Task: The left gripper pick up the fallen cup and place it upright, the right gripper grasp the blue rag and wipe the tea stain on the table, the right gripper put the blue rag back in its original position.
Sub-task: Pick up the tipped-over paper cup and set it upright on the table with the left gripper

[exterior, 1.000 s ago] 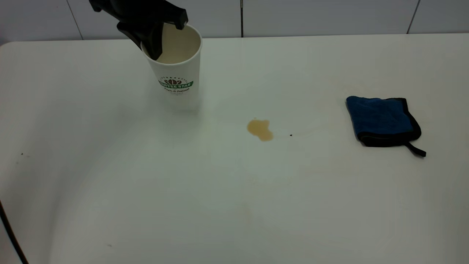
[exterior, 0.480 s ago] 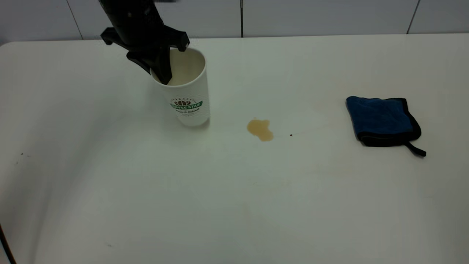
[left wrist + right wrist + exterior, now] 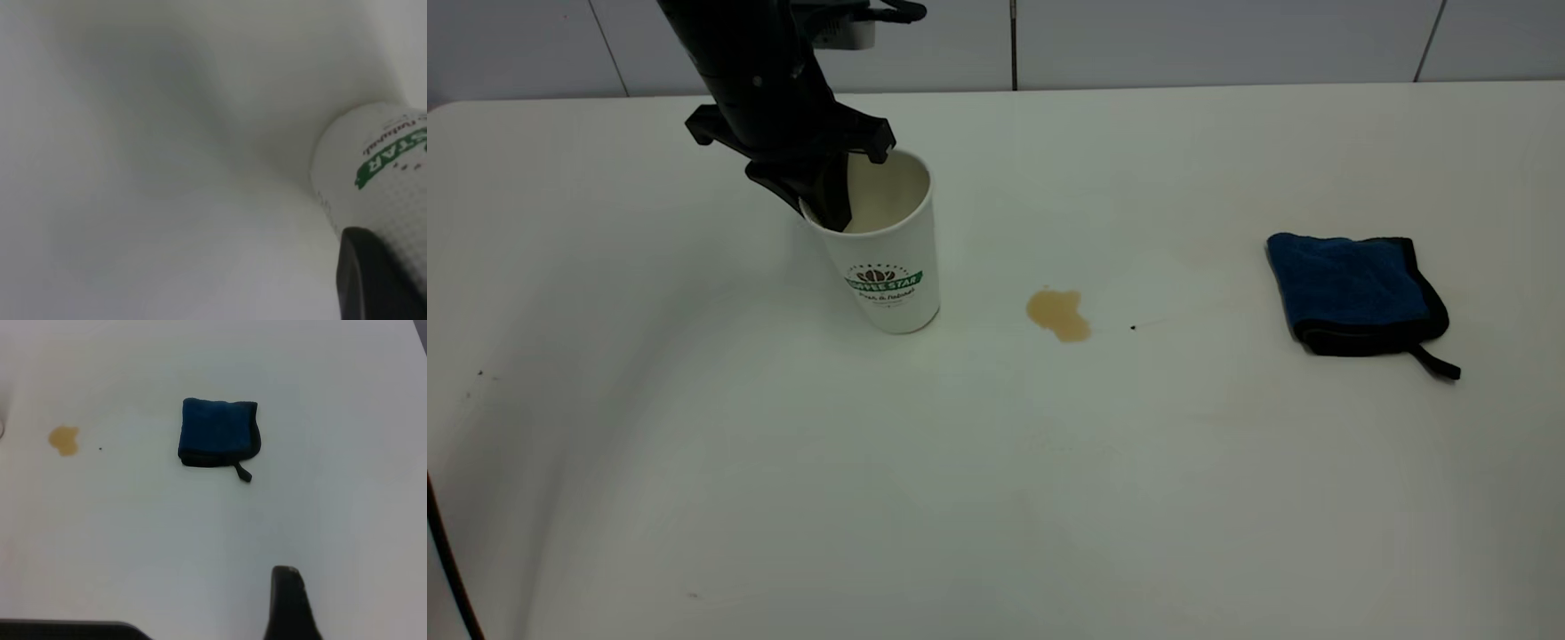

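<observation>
The white cup (image 3: 889, 267) with the green logo is upright, mouth up, its base at or just above the table (image 3: 996, 498), left of centre. My left gripper (image 3: 824, 200) is shut on the cup's near-left rim, one finger inside and one outside. The left wrist view shows the cup wall (image 3: 380, 167) and one black finger (image 3: 373, 280) against it. The tea stain (image 3: 1058, 314) lies just right of the cup. The blue rag (image 3: 1352, 289) lies folded at the right. My right gripper (image 3: 210, 613) hangs high over the table, open and empty, well away from the rag (image 3: 217, 430) and the stain (image 3: 64, 440).
A tiny dark speck (image 3: 1133, 327) sits right of the stain. The rag's black strap (image 3: 1436, 363) points toward the front right. A grey wall runs behind the table's far edge.
My left gripper has come almost straight down with the cup, from just above this spot to the table surface beside the stain. The rag and stain have not moved.
</observation>
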{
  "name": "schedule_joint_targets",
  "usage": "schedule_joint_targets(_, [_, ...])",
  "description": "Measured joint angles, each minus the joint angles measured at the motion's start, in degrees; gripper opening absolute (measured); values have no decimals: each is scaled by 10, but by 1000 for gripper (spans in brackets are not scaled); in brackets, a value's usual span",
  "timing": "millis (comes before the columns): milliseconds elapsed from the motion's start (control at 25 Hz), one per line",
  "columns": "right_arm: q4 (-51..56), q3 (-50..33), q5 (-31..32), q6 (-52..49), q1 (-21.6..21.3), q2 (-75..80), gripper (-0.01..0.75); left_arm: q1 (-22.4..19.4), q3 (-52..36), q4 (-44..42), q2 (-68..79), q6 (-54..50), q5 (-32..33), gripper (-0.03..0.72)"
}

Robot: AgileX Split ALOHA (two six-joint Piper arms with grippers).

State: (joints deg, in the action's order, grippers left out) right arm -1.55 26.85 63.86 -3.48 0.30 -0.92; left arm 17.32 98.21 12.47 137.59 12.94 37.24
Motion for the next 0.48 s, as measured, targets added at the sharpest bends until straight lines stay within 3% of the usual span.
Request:
schedule_joint_targets(120, [0,0,0,0,0,0,545,0,0,3,0,-6,-14,126])
schedule_joint_targets(360, [0,0,0,0,0,0,545,0,0,22,-6,-10,-18,432])
schedule_joint_targets(480, [0,0,0,0,0,0,545,0,0,22,-27,-9,-16,535])
